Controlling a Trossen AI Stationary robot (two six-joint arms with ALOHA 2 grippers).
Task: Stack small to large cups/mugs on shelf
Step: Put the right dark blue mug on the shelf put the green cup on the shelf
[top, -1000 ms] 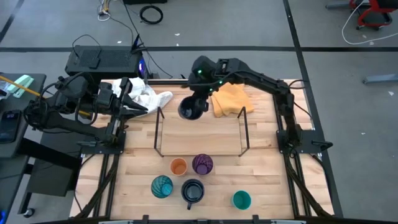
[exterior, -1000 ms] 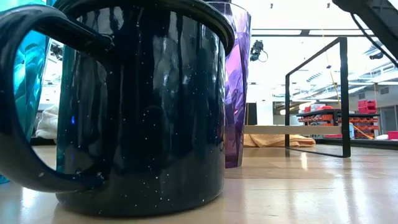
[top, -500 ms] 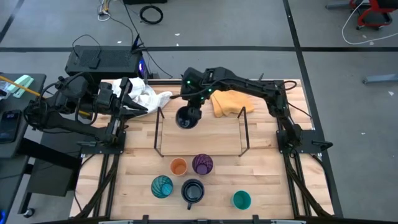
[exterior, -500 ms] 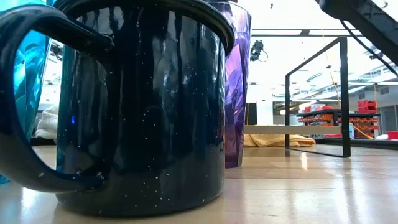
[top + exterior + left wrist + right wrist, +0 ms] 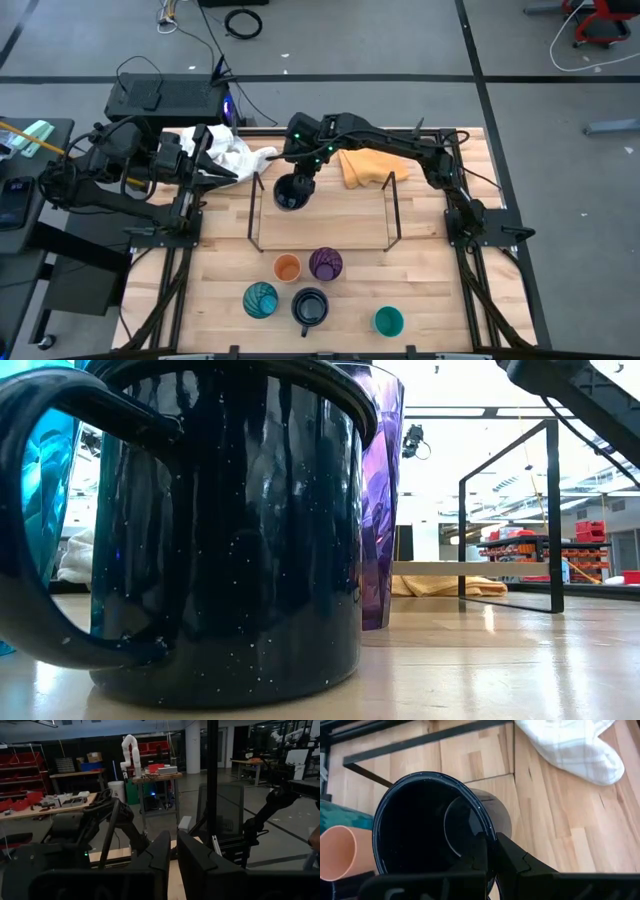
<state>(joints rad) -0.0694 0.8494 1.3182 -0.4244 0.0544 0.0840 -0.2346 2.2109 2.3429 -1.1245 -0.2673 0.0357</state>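
My right gripper (image 5: 299, 172) is shut on a dark navy mug (image 5: 290, 192), held mouth up over the far left corner of the shelf (image 5: 325, 222), a light-wood board with black wire rails. On the table near the shelf stand an orange cup (image 5: 287, 268), a purple tumbler (image 5: 325, 264), a patterned teal tumbler (image 5: 260, 299), a second navy mug (image 5: 311, 307) and a small teal cup (image 5: 388, 321). My left gripper (image 5: 228, 174) waits shut and empty at the table's far left. My right gripper holds the mug by its rim (image 5: 490, 836), one finger (image 5: 479, 851) inside the mug and the other (image 5: 512, 857) outside its wall. The fingers come from above, pointing down. The mug stays mouth up below them; I cannot tell whether its base touches the shelf board.
A white cloth (image 5: 238, 152) lies at the far left and a yellow cloth (image 5: 370, 162) behind the shelf. In the low view the second navy mug (image 5: 230, 530) fills the foreground, with the purple tumbler (image 5: 382, 490) behind it and the shelf's rail (image 5: 505, 510) farther off.
My right gripper has carried the navy mug toward the table's left edge and a little toward the near edge, from behind the shelf's far side to over its far left corner. The mug stays mouth up.
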